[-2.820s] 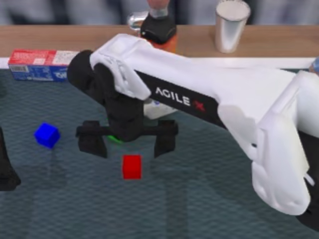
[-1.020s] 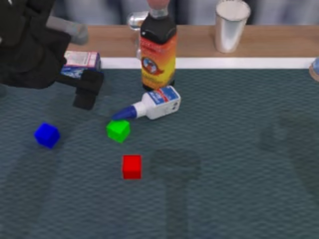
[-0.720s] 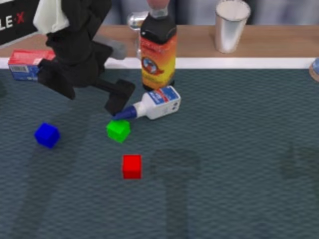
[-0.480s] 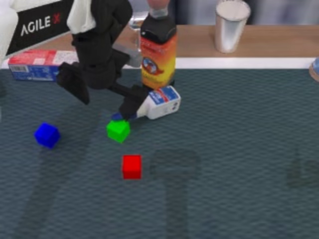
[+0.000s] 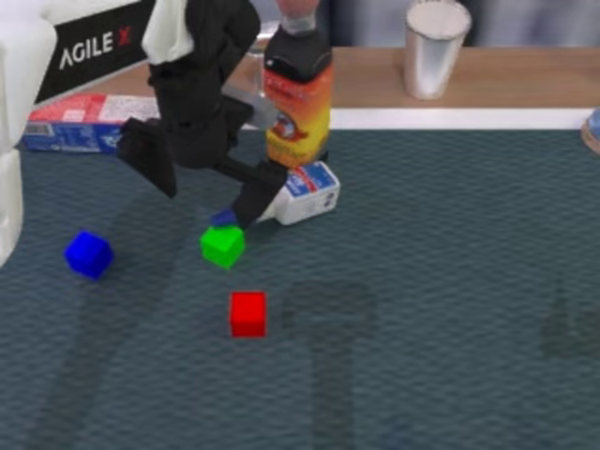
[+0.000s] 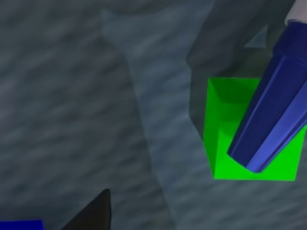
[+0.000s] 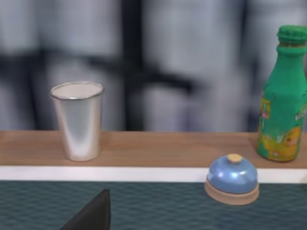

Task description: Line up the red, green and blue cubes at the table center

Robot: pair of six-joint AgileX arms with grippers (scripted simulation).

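Top view, my left arm: it reaches in from the upper left of the frame, white link above, black wrist angled down toward the middle.
Top view, my left gripper (image 5: 202,178): fingers spread wide and empty, one dark finger (image 5: 150,161) at left, the other (image 5: 258,194) at right, its tip just above the green cube.
Top view, my right arm: out of the frame; only its shadow lies at the right edge.
Top view, green cube (image 5: 223,246): left of centre on the teal-grey table (image 5: 441,281), sitting slightly turned.
Top view, red cube (image 5: 248,313): below the green one and a little right, apart from it, square to the frame.
Top view, blue cube (image 5: 89,254): well apart at the left, turned on its spot.
Top view, what crowds me: a glue bottle (image 5: 300,195) lies on its side just upper right of the green cube, its blue nozzle under my right-hand finger; a dark sauce bottle (image 5: 298,94) stands behind it.
Top view, further off: red-and-blue carton (image 5: 80,122) at upper left, steel cup (image 5: 434,47) on the wooden strip at the top.
Left wrist view: the green cube (image 6: 225,134) fills the right half, the glue bottle's blue nozzle (image 6: 273,120) slanting across it; a blue corner shows at lower left, and a dark fingertip (image 6: 93,213) at the bottom edge.
Right wrist view: steel cup (image 7: 77,120) at left, blue bell (image 7: 232,178) at lower right, green bottle (image 7: 283,96) at far right; one dark fingertip (image 7: 93,213) at the bottom, so I cannot tell how that gripper stands.
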